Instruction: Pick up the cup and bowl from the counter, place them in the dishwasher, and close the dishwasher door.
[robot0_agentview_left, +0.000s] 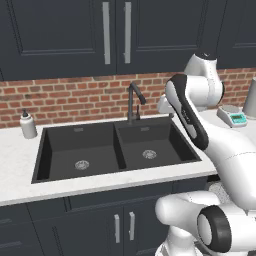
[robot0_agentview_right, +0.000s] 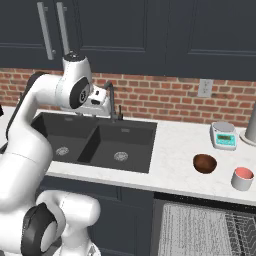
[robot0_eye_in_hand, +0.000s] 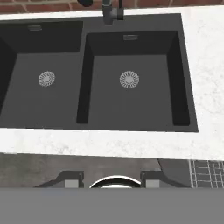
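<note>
A brown bowl (robot0_agentview_right: 205, 163) and a grey cup (robot0_agentview_right: 243, 178) with a pink inside stand on the white counter (robot0_agentview_right: 175, 145), right of the black double sink (robot0_agentview_right: 95, 142). Below them the dishwasher (robot0_agentview_right: 200, 227) is open and its grey wire rack (robot0_eye_in_hand: 208, 173) shows. The dishwasher door is out of view. My gripper (robot0_eye_in_hand: 112, 180) hangs high over the sink's front edge, near the faucet and far left of both dishes. Its fingers (robot0_eye_in_hand: 73, 179) stand apart, open, with nothing between them.
A dark faucet (robot0_agentview_left: 134, 102) rises behind the sink. A soap dispenser (robot0_agentview_left: 28, 125) stands at the counter's left end. A small kitchen scale (robot0_agentview_right: 223, 135) and a tall grey object (robot0_agentview_right: 251, 125) sit behind the dishes. Dark cabinets hang above the brick wall.
</note>
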